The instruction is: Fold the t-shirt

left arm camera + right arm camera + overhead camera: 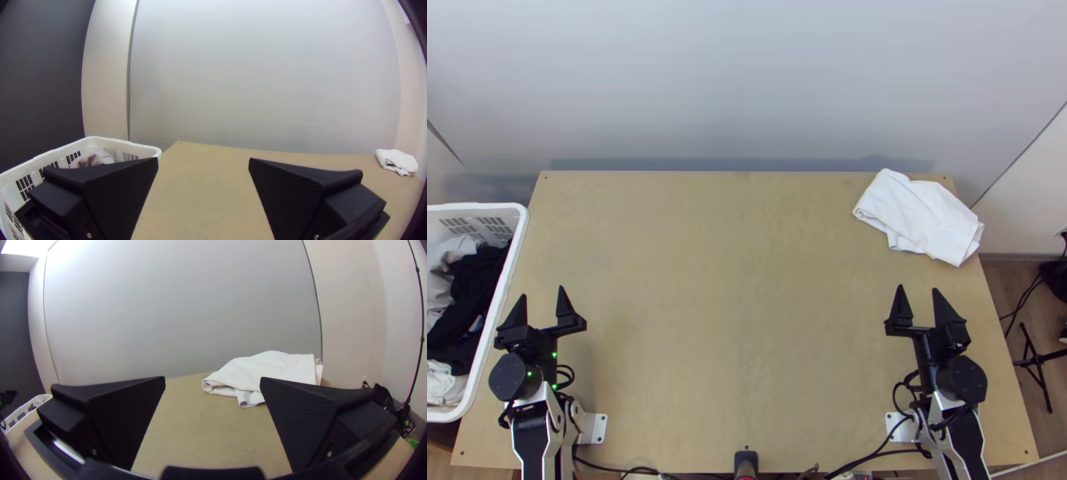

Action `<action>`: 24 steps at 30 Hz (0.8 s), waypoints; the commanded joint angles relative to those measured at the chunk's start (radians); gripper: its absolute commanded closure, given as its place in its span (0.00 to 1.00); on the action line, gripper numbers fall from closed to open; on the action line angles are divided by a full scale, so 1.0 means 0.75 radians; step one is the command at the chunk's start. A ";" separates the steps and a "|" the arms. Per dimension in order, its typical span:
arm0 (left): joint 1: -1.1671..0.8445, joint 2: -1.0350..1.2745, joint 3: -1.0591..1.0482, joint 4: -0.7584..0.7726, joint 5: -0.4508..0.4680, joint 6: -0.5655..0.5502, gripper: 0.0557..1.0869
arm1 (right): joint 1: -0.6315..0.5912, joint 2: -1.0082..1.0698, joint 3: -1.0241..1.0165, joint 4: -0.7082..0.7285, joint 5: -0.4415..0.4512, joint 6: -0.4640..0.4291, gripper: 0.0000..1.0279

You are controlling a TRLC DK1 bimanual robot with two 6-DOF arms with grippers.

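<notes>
At the far left stood a white plastic laundry basket with slotted sides (475,207), heaped with dark, grey and white garments (475,292); if the t-shirt was to come from there, tangled layers could have brought out two pieces at once, or snagged one on the rim. Beside it the left arm's black claw (543,293) was released, its wide flat fingers well apart with nothing between them. Across the light wooden surface (731,304), the right arm's black claw (918,290) was likewise released and held nothing. Beyond it, at the far right corner, lay a loosely folded white cloth (919,216), perhaps the t-shirt, perhaps a finished piece; I could not tell, and that doubt might have led to the wrong one being grasped. Its outer corner seemed to reach past the edge, so a careless nudge could have tipped it off, and a shallow pinch might have spoiled its layers.
</notes>
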 commanded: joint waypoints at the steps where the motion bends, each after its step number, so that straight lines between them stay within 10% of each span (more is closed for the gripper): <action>1: 0.000 0.000 0.000 0.000 0.000 0.000 0.04 | 0.000 0.001 0.001 0.000 0.000 0.000 0.04; 24: -0.063 -0.002 0.000 -0.002 0.006 -0.092 0.04 | 0.000 0.001 0.001 0.000 0.000 0.000 0.04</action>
